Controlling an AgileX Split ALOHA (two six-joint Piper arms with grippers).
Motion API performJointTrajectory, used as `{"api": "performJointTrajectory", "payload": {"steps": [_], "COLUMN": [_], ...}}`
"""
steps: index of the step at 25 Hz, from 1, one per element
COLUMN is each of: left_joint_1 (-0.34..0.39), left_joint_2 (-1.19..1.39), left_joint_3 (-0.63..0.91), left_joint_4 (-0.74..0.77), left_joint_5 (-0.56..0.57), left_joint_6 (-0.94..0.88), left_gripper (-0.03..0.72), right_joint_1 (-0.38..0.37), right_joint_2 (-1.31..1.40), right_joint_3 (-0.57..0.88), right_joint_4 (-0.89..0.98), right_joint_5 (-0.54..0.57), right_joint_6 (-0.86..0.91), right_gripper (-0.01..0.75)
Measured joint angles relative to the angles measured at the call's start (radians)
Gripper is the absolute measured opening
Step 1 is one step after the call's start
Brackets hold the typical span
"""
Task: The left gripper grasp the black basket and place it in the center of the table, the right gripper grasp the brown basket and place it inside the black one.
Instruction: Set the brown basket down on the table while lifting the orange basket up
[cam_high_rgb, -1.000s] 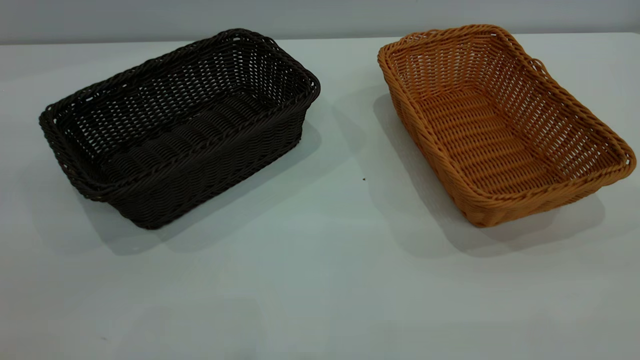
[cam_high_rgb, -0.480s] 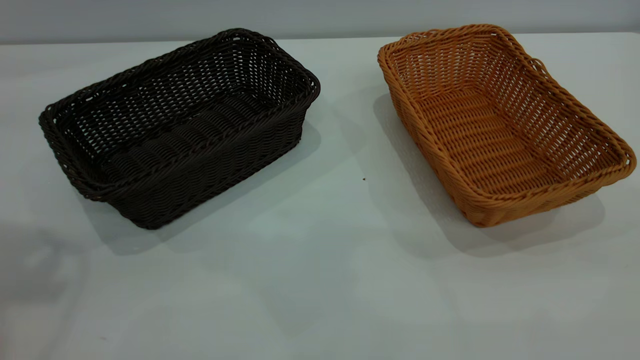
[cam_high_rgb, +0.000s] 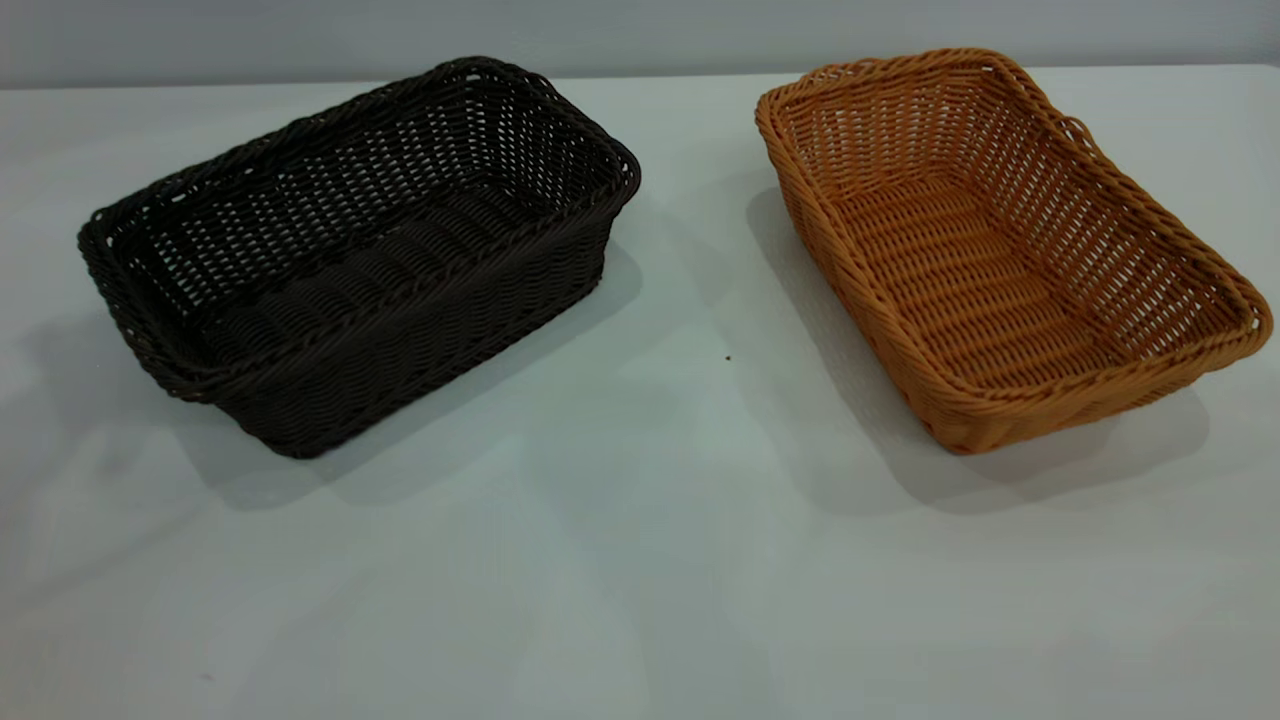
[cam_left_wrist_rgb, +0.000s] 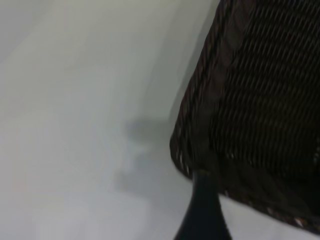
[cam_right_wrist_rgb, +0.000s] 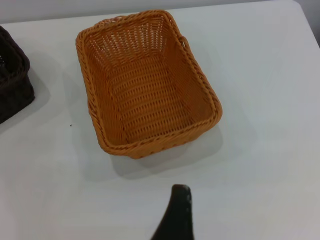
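The black basket (cam_high_rgb: 360, 250) sits on the white table (cam_high_rgb: 640, 560) at the left. The brown basket (cam_high_rgb: 1000, 240) sits at the right, apart from it. Neither gripper shows in the exterior view. In the left wrist view, one dark finger (cam_left_wrist_rgb: 202, 215) of my left gripper (cam_left_wrist_rgb: 250, 205) hangs well above a corner of the black basket (cam_left_wrist_rgb: 260, 100); no second finger shows beside it. In the right wrist view, one finger (cam_right_wrist_rgb: 177, 215) of my right gripper (cam_right_wrist_rgb: 227, 210) is above bare table, short of the brown basket (cam_right_wrist_rgb: 145, 85), and holds nothing.
The table's far edge meets a grey wall (cam_high_rgb: 640, 30). A small dark speck (cam_high_rgb: 728, 358) lies between the baskets. The black basket's end also shows in the right wrist view (cam_right_wrist_rgb: 12, 85).
Both baskets stay put. A shadow on the table at the left has moved up to the black basket's left end.
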Motion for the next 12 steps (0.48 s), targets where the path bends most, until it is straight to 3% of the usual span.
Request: {"api": "performJointTrajectory", "payload": {"steps": [6, 12], "left_joint_1": [-0.070, -0.084], "left_joint_2": [0.244, 0.444], "left_joint_3": [-0.168, -0.307], "left_joint_4": [0.011, 0.057], "left_joint_5": [-0.019, -0.024], "left_joint_6": [0.040, 0.040], "left_gripper": [0.517, 0.517], "right_joint_1": [0.000, 0.000], "right_joint_2": [0.000, 0.000], "right_joint_3": [0.000, 0.000], "right_joint_4": [-0.009, -0.019], "right_joint_5": [0.000, 0.000], "right_joint_6": [0.000, 0.010], "right_gripper": [0.635, 0.624]}}
